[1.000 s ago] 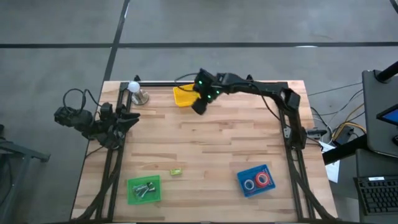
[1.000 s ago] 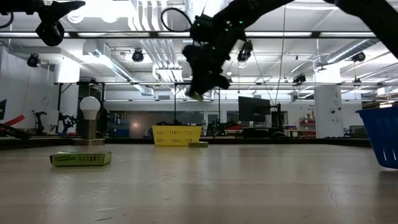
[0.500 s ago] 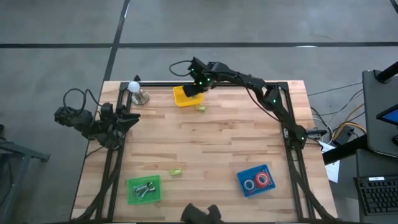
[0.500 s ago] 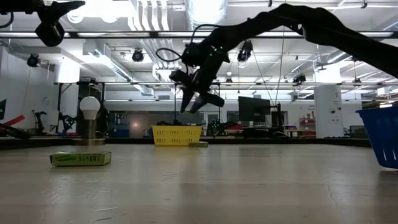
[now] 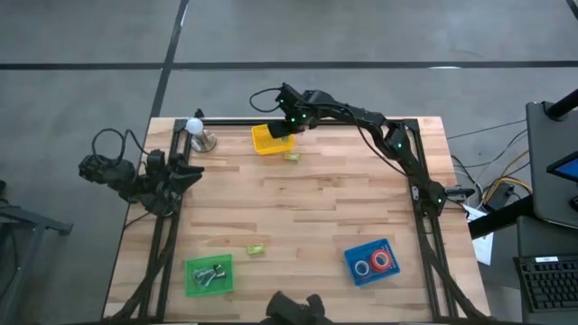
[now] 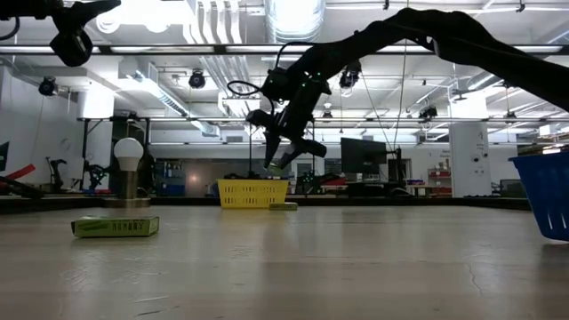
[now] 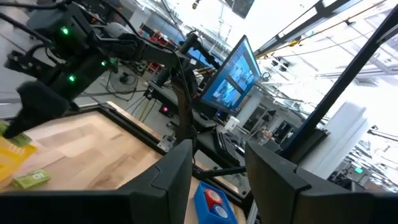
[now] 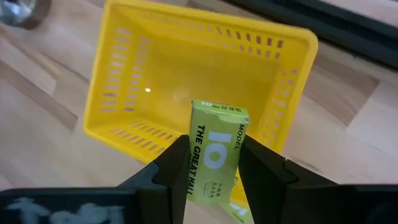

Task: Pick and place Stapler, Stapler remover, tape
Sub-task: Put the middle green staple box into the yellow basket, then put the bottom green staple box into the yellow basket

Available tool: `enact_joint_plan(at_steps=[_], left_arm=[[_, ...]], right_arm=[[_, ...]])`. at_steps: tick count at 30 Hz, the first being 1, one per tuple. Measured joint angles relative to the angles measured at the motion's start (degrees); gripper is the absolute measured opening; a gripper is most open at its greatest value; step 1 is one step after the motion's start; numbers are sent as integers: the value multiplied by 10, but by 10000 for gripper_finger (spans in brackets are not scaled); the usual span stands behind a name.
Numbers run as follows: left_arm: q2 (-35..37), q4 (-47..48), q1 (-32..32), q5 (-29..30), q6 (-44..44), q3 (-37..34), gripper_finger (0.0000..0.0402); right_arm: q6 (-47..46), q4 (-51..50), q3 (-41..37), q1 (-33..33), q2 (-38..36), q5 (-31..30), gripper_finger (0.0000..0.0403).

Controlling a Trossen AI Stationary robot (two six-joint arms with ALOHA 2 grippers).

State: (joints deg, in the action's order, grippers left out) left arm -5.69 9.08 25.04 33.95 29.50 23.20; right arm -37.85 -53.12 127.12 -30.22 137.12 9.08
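My right gripper (image 8: 214,171) hangs over the yellow basket (image 8: 186,93) at the table's far edge (image 5: 265,138), shut on a yellow-green staple box (image 8: 214,152). The low view shows gripper and box (image 6: 277,165) just above the basket (image 6: 253,192). A second green box (image 5: 292,156) lies flat on the table beside the basket, a third (image 5: 256,248) farther toward the near edge. Red tape rolls (image 5: 383,261) lie in the blue tray (image 5: 354,255). My left gripper (image 7: 217,180) is open and parked at the table's left edge (image 5: 185,171). My right gripper pinches the staple box between its two fingers, one finger (image 8: 177,165) on each long side face (image 8: 194,155). The fingers come from above, slanting down, and lie along the box. The box is lifted clear over the basket, its free end pointing down into it.
A green tray (image 5: 209,274) with metal pieces sits near the near-left corner. A lamp with a white bulb (image 5: 195,126) stands at the far-left corner, close to the basket. The middle of the wooden table (image 5: 343,199) is bare.
My right gripper has moved from beside the basket toward the far and left edges, coming over the basket, and has turned, carrying the green box with it. In the last half second it has barely shifted.
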Motion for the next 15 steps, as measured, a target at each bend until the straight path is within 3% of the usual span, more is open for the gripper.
enact_joint_plan(at_steps=[4, 10, 15], left_arm=[[0, 0, 0, -3, 7, 0, 151], [0, 0, 0, -5, 10, 0, 151], [0, 0, 0, -5, 10, 0, 151]], right_arm=[[1, 2, -4, -1, 0, -10, 143], [8, 5, -5, -2, 0, -13, 210], [72, -1, -1, 1, -4, -4, 253]])
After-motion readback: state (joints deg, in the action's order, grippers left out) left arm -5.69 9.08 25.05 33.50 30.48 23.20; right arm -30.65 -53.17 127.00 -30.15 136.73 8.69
